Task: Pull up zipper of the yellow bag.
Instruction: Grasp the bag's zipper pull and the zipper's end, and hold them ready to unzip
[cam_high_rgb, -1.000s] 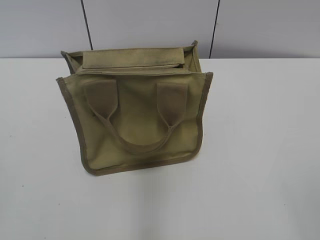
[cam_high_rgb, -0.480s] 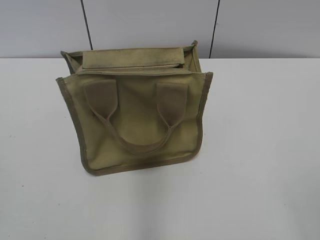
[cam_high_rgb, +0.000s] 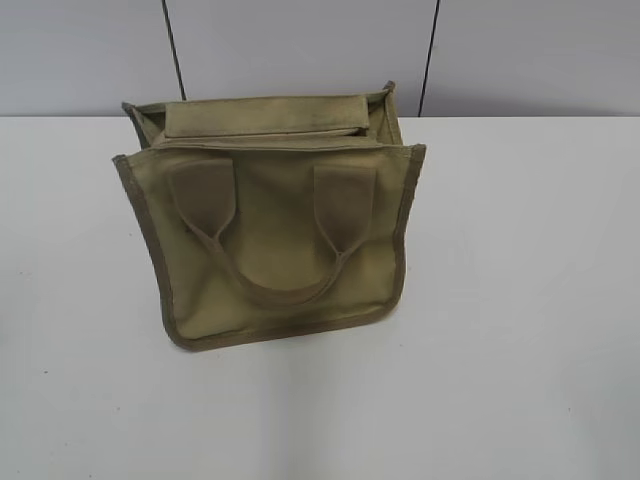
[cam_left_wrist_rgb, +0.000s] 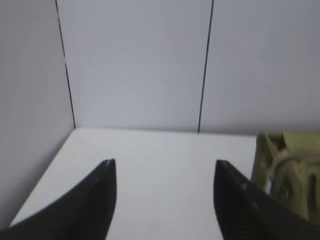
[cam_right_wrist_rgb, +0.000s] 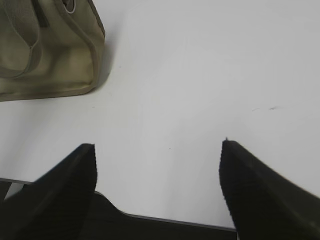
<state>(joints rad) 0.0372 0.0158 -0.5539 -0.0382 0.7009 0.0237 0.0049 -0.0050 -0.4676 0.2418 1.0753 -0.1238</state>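
The yellow bag (cam_high_rgb: 270, 225) stands at the centre of the exterior frame on the white tabletop (cam_high_rgb: 520, 300), handles facing the camera. Its zipper cannot be made out. Left tool (cam_left_wrist_rgb: 162, 175) and right tool (cam_right_wrist_rgb: 157, 150) both gape, empty.

My smooth white counter (cam_high_rgb: 520, 300) carries one thing: the boxy khaki canvas bag (cam_high_rgb: 275, 240) with darker olive binding. It sits ahead and right of my left jaws, ahead and left of my right jaws, with bare counter directly between each pair.
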